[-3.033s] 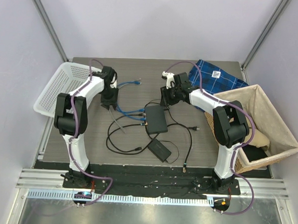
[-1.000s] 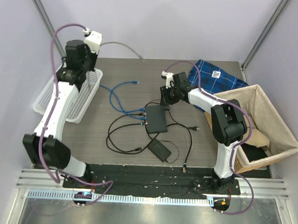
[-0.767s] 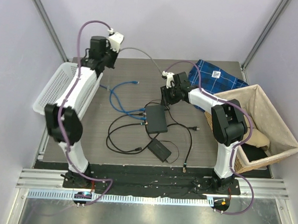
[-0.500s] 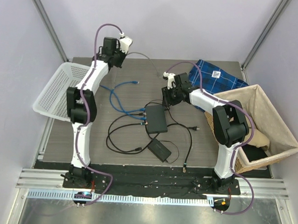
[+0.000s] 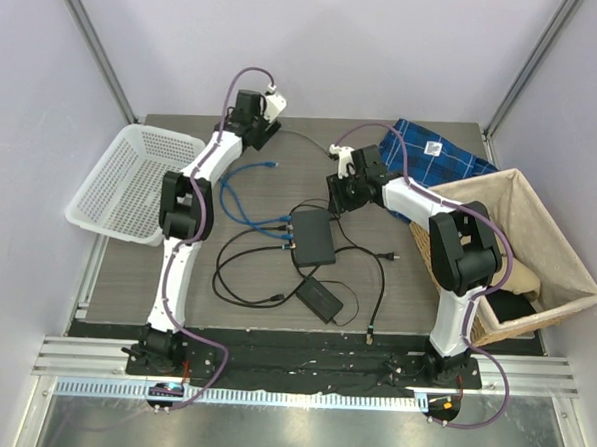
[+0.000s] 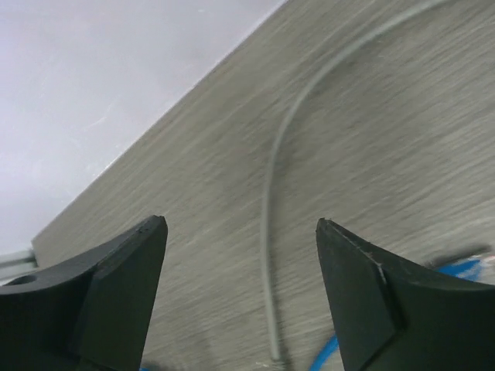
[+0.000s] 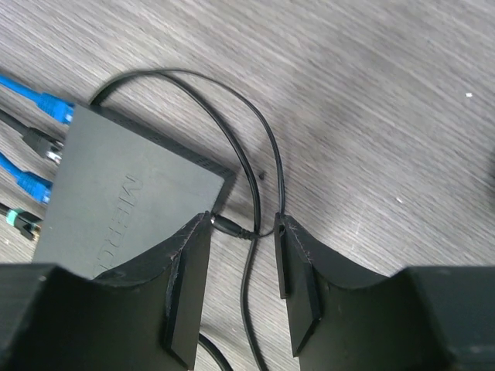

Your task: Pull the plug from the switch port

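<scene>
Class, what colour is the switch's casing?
Dark grey. The switch shows best in the right wrist view.

The scene is lit brightly and evenly, glare is seen on the metal strip (image 5: 367,437) at 6 o'clock, and the left wrist view is motion-blurred.

Top camera overlooks the whole table (image 5: 126,265); wrist cameras sit close, the right sharing the switch box (image 5: 313,236).
</scene>
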